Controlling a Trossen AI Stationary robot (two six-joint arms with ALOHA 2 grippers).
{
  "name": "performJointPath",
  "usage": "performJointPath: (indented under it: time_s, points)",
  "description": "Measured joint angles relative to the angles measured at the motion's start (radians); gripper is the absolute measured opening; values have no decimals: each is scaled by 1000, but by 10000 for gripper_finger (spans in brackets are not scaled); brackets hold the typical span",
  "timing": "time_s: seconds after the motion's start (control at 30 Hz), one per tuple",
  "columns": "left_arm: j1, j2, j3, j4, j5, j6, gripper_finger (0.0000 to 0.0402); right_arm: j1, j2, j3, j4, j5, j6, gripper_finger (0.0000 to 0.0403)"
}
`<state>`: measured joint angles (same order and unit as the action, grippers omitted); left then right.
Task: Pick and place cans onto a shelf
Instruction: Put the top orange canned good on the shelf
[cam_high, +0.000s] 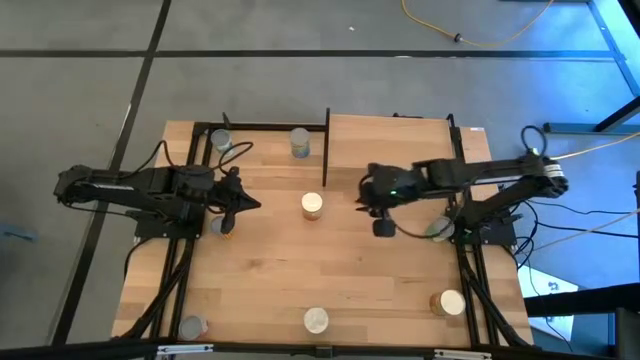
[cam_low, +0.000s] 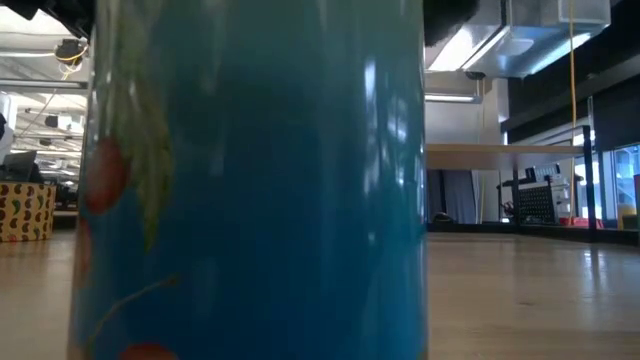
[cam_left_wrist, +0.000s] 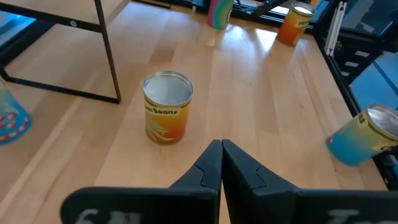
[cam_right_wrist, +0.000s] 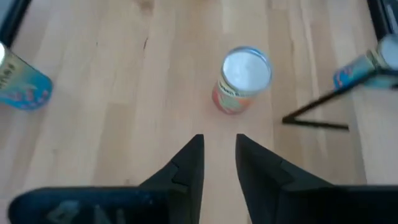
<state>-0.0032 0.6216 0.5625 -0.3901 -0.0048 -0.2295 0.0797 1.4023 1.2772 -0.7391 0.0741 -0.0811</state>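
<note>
I see one wooden surface (cam_high: 350, 280) carrying the shelf (cam_high: 395, 140) and eight cans. Nearest the shelf's post stands the middle can (cam_high: 313, 205), flanked by two grippers: left gripper (cam_high: 250, 204), fingers closed, empty; right gripper (cam_high: 364, 203), fingers parted, empty.

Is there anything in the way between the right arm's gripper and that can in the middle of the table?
Nothing visible. The right gripper is open and points at the middle can across bare tabletop. The other cans stand off to the sides, and the shelf post is behind the can, not in between.
</note>
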Motion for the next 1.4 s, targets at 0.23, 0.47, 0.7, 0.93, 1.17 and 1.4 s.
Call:
performJointPath:
  time_s: [0.23, 0.47, 0.7, 0.93, 1.17, 1.4]
  points:
    - [0, 0, 0, 0, 0, 20, 0, -40, 185, 100, 56, -50, -158, 95]
    - [0, 0, 0, 0, 0, 30, 0, -73, 357, 231, 55, -55, -285, 95]
    - [0, 0, 0, 0, 0, 30, 0, -76, 469, 274, 43, -111, -401, 95]
    - [0, 0, 0, 0, 0, 30, 0, -76, 522, 277, 40, -80, -430, 95]
    - [0, 0, 0, 1, 0, 30, 0, -76, 537, 273, 49, -67, -496, 95]
    - [0, 0, 0, 1, 0, 30, 0, -98, 537, 272, 46, -57, -499, 95]
